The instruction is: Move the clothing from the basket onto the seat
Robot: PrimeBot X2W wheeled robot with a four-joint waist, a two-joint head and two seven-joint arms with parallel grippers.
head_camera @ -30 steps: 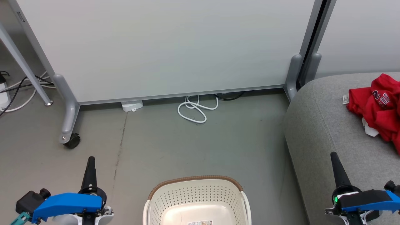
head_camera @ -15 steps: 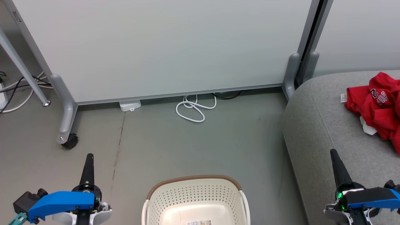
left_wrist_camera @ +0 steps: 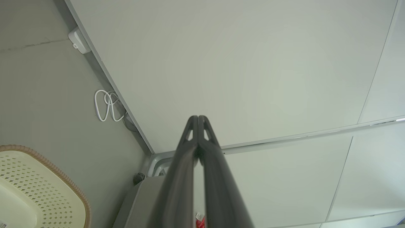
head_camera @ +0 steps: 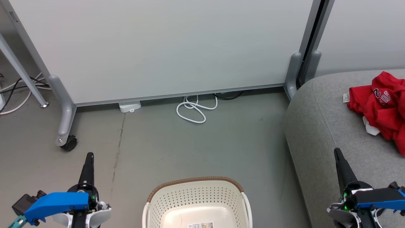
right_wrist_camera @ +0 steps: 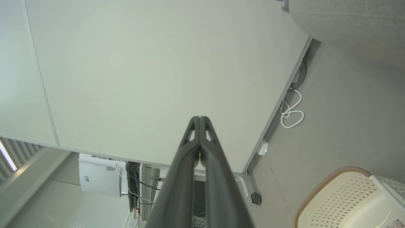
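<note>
Grey floor (head_camera: 190, 145) runs far to one pale wheeled partition (head_camera: 174, 47), with one white cable (head_camera: 194, 110) coiled at its foot. One basket (head_camera: 196, 193) stands near, its bottom bare. One red heap of clothing (head_camera: 379, 107) lies on the seat (head_camera: 319, 133), right. Two tools, the left tool (head_camera: 89, 158) and the right tool (head_camera: 337, 153), have their fingers pressed together.
</note>
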